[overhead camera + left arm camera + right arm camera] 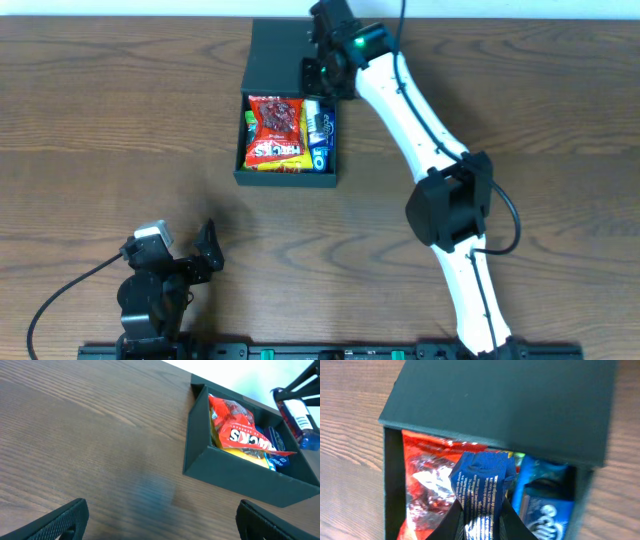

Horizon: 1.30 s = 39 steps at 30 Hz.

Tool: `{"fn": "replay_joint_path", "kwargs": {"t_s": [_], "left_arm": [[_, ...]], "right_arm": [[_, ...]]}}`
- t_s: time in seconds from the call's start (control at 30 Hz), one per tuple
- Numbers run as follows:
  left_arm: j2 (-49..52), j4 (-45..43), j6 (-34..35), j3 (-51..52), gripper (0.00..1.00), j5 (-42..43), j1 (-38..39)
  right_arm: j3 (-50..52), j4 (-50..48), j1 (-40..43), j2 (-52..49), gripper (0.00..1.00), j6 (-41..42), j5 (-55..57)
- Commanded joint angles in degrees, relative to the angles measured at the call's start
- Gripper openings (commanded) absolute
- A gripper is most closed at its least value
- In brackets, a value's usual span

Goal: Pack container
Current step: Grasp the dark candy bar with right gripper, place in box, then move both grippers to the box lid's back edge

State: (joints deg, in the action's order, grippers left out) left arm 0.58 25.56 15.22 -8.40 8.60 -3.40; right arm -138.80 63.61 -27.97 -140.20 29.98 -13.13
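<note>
The dark green container stands open at the table's far middle, its flap lid folded back. Inside lie a red snack packet, a yellow packet and blue packets. My right gripper hovers over the container's back edge, shut on a dark blue snack packet that hangs above the red packet and a blue packet. My left gripper is open and empty, low near the table's front left; the container lies ahead of it in the left wrist view.
The wood table surrounds the container. The right arm stretches from the front right base across to the container. The left arm's base sits at the front left.
</note>
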Motion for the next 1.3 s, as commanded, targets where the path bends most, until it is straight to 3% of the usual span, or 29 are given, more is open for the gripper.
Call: {"fn": "replay_joint_path", "kwargs": {"t_s": [0.0,0.03,0.07,0.1,0.17,0.63,0.8,0.9,1.07,1.27], "left_arm": [[-0.33,0.28,0.22,1.03,0.95,-0.07,-0.33],[-0.33,0.28,0.22,1.03,0.95,-0.07,-0.33],[-0.33,0.28,0.22,1.03,0.95,-0.07,-0.33],[-0.33,0.28,0.22,1.03,0.95,-0.07,-0.33],[-0.33,0.28,0.22,1.01,0.95,-0.07,-0.33],[-0.33,0.28,-2.36,1.03,0.95,-4.57,-0.33],[-0.33,-5.07,-1.22,1.05,0.95,-2.62,-0.33],[-0.33,-14.08,-0.37,1.84,0.95,-2.54,-0.33],[2.84,-33.75,1.11,2.86,0.95,-2.54,-0.33],[22.40,-50.36,1.11,-1.55,0.95,1.79,-0.33]], "right_arm": [[-0.59,0.07,-0.79,1.22,0.05,3.72,1.77],[-0.59,0.09,-1.05,1.22,0.09,3.87,1.75],[-0.59,0.13,-1.27,1.22,0.21,3.87,1.75],[-0.57,0.26,-1.38,1.22,0.52,3.87,1.77],[-0.59,0.35,-1.36,1.22,0.72,3.87,1.75],[-0.87,-3.23,9.84,3.37,0.74,-10.03,4.15],[-0.87,-5.95,14.03,3.37,0.79,-17.05,5.03],[-0.85,-9.31,16.09,3.32,0.79,-21.35,4.94],[-0.85,-15.21,21.57,3.04,0.80,-21.55,-0.20],[-0.85,-18.86,25.11,3.04,0.81,-22.56,-6.84]]}}
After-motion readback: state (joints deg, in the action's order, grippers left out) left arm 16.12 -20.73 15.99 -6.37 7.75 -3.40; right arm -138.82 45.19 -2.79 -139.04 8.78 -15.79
